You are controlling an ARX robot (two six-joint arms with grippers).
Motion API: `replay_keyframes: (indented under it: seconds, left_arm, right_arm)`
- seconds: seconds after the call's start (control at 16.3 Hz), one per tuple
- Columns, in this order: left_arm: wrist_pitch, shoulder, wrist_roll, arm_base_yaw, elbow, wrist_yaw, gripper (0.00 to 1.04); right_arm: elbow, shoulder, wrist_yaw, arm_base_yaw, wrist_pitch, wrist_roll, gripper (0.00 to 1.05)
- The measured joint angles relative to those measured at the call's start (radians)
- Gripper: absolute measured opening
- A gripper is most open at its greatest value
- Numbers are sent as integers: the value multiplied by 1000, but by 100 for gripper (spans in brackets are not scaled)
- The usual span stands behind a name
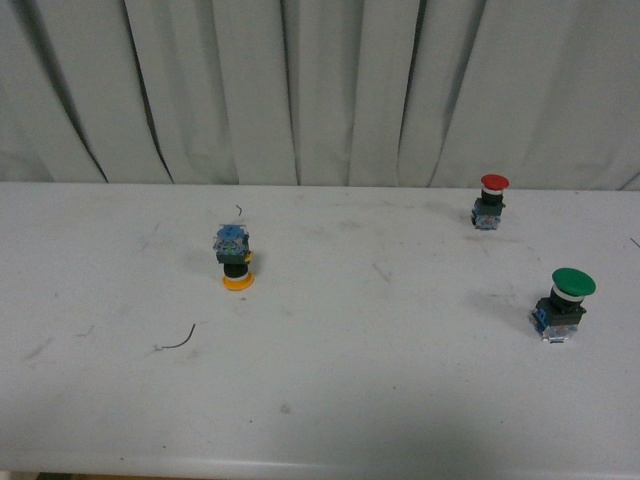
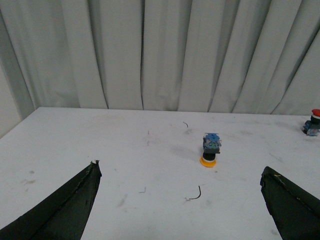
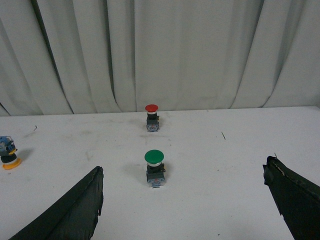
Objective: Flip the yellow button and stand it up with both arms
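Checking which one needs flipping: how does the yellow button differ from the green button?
The yellow button stands upside down, cap on the table, block on top; the green button stands cap up. The green button's cap looks wider than the yellow button's. Both have a black collar and a blue-clear block.

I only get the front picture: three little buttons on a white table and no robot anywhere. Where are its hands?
Observer: The left gripper is open, its fingers spread wide, with the yellow button on the table ahead of it.
Operator: And the other hand?
Observer: The right gripper is open too. It faces the green button, with the red button further back.
Operator: Is either one touching a button?
Observer: No. In both wrist views bare table lies between the fingertips and every button, and neither gripper holds anything.
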Motion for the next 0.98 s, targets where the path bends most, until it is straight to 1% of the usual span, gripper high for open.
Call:
replay_keyframes:
  seconds: [0.86, 0.92, 0.98]
  left_arm:
    - [0, 0, 0, 0, 0, 0, 98]
    - [-49, 8, -11, -8, 12, -24, 98]
    - [-233, 115, -72, -47, 91, -134, 98]
  right_arm:
    - [0, 0, 0, 0, 0, 0, 98]
    - [0, 0, 0, 0, 0, 0, 98]
    - [0, 0, 0, 0, 0, 0, 98]
